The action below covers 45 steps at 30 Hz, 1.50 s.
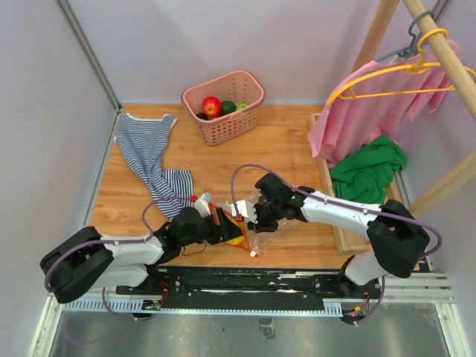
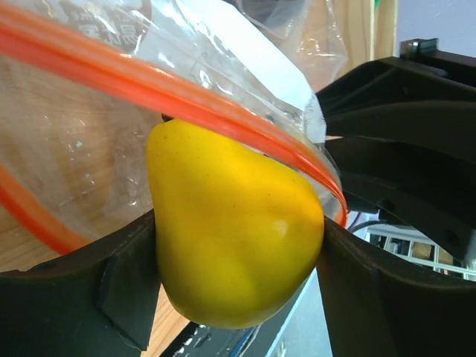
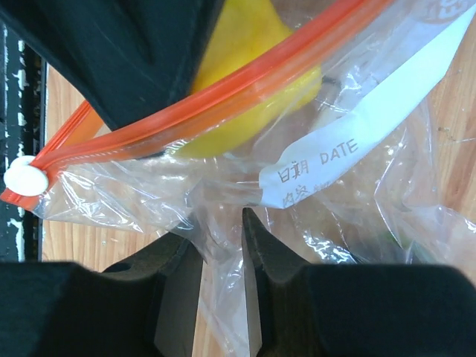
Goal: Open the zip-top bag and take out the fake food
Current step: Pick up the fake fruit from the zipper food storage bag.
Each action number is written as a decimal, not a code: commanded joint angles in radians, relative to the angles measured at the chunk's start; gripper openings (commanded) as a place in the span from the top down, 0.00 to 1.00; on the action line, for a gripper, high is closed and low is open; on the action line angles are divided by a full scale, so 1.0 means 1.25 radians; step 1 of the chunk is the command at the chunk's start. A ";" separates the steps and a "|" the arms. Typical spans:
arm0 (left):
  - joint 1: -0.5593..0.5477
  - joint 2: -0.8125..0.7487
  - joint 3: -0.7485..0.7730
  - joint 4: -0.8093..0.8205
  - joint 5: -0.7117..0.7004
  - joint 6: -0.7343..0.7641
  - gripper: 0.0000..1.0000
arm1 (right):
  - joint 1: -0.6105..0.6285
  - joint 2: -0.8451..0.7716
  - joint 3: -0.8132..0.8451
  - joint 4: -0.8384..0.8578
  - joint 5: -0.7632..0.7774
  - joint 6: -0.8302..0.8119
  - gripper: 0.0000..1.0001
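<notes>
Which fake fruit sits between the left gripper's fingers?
The yellow pear, at the zip-top bag's mouth; the red apple and green fruit lie in the pink basket.

- Pink slotted basket (image 1: 232,128), upper centre, near the far edge of the table.
- Blue-and-white striped garment (image 1: 145,149), crumpled at the left of the frame, trailing toward the centre.
- Wooden table (image 1: 286,145), light plank surface under everything.
- Pink shirt (image 1: 349,123) on a yellow hanger (image 1: 387,71), upper right.
- Teal hanger (image 1: 411,36), just beside the yellow one, on the same slanted wooden pole (image 1: 448,53).
- Green cloth (image 1: 368,172), bunched below the pink shirt at the right.
</notes>
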 commanded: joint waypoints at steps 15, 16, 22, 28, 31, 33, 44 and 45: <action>0.023 -0.375 -0.002 -0.393 0.024 0.054 0.47 | -0.042 -0.025 0.027 -0.076 -0.016 -0.074 0.59; 0.024 -0.398 0.003 -0.411 0.023 0.054 0.47 | -0.046 -0.028 0.030 -0.088 -0.027 -0.082 0.57; 0.024 -0.480 0.043 -0.497 0.025 0.061 0.47 | -0.063 -0.039 0.066 -0.191 -0.085 -0.158 0.48; 0.028 -0.495 0.113 -0.563 0.024 0.097 0.47 | -0.081 -0.051 0.104 -0.277 -0.123 -0.205 0.42; 0.033 -0.489 0.151 -0.589 0.024 0.120 0.47 | -0.091 -0.060 0.112 -0.306 -0.145 -0.226 0.39; 0.037 -0.485 0.173 -0.596 0.030 0.130 0.47 | -0.097 -0.067 0.115 -0.325 -0.162 -0.243 0.39; 0.076 -0.456 0.295 -0.567 0.050 0.195 0.47 | -0.180 -0.129 0.163 -0.431 -0.242 -0.314 0.36; 0.083 -0.446 0.305 -0.545 0.057 0.204 0.47 | -0.195 -0.139 0.168 -0.436 -0.250 -0.315 0.36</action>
